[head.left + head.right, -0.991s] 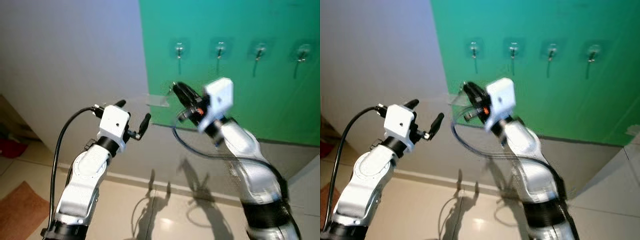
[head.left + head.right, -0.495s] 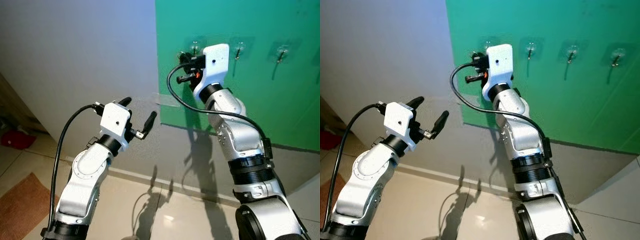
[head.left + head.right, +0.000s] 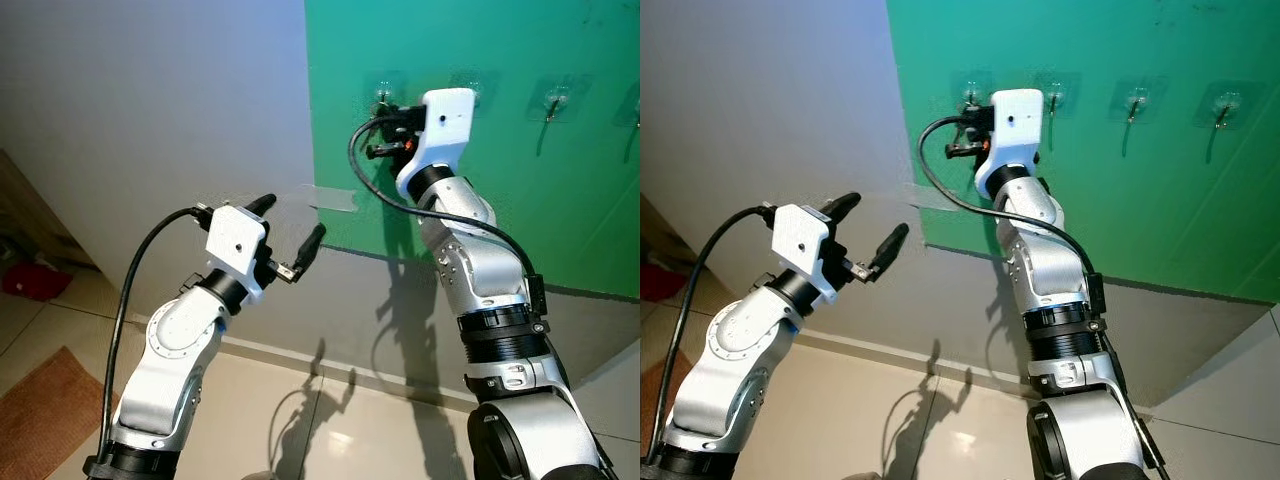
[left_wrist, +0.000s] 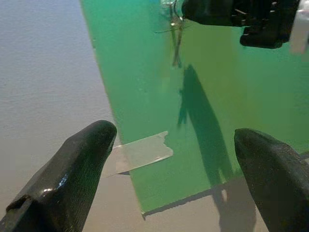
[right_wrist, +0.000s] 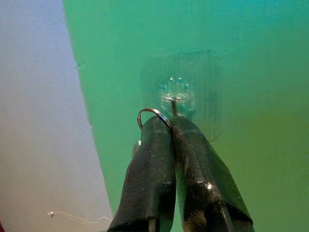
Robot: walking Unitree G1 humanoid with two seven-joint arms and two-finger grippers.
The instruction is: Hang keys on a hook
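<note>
My right gripper [image 3: 383, 137] is raised against the green wall panel [image 3: 560, 190], right at the leftmost clear stick-on hook [image 3: 970, 90]. Seen from the right wrist, its fingers [image 5: 159, 159] are shut on a thin metal key ring [image 5: 153, 115], whose loop sits just beside the hook's [image 5: 175, 96] metal prong. The keys themselves are hidden behind the fingers. My left gripper [image 3: 290, 222] is held open lower down and to the left, in front of the grey wall, with nothing between its fingers.
Three more clear hooks [image 3: 1135, 100] run in a row to the right on the green panel. A strip of clear tape [image 4: 142, 152] holds the panel's left edge to the grey wall [image 3: 150, 100]. Below lie a tiled floor [image 3: 330, 440] and a brown mat [image 3: 40, 420].
My right arm has moved closer, carrying the key ring over to the leftmost hook. The left arm has barely moved. The camera shifted slightly.
</note>
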